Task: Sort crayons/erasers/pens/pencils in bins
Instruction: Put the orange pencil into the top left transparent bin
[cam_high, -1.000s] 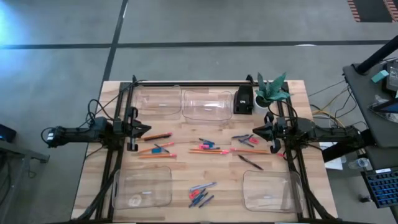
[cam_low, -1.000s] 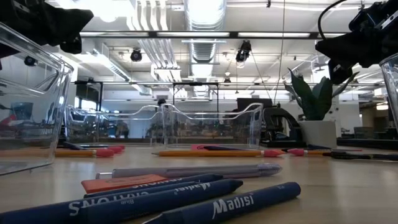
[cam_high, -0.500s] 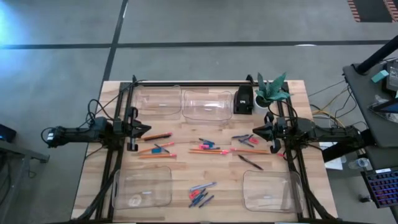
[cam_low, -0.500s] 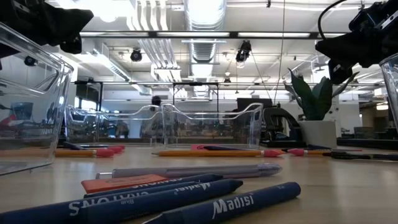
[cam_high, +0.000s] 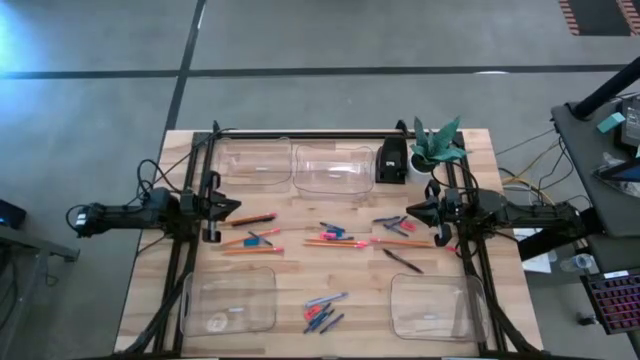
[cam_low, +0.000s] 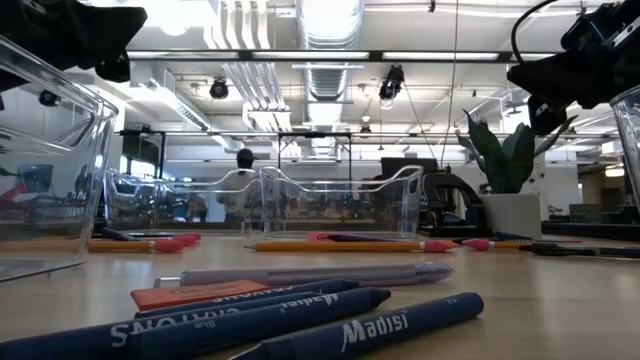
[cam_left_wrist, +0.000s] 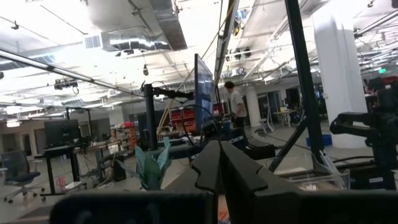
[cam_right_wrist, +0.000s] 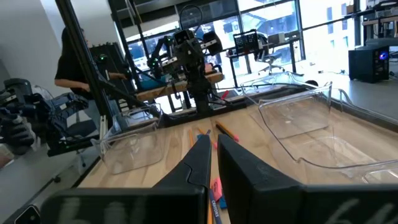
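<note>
**Ana:** Bins first: four clear tubs, one at each near corner of the table and two side by side at the far left and far middle, all looking unfilled as far as the top view showed. Everything to be sorted lay in the band between them.

**Ben:** And the arms?

**Ana:** Both hung level above the table edges, facing each other across the middle. The left gripper had its fingers pressed together and carried nothing. The right gripper was pinched closed too, also bare.

**Ben:** Which was nearer to what?

**Ana:** Pencils lay just right of the left claw and a little toward the near edge, long axes running left to right, nearly in line with that arm's reach. One more pencil sat almost at its tip.

**Ben:** So the left arm takes those?

**Ana:** My guess, yes, after turning its wrist to pinch across the shaft. A black pen lay tilted just near-left of the right claw, with an orange pencil between. The crayons clustered at the near middle, between the two near tubs, about equally far from both arms.
</note>
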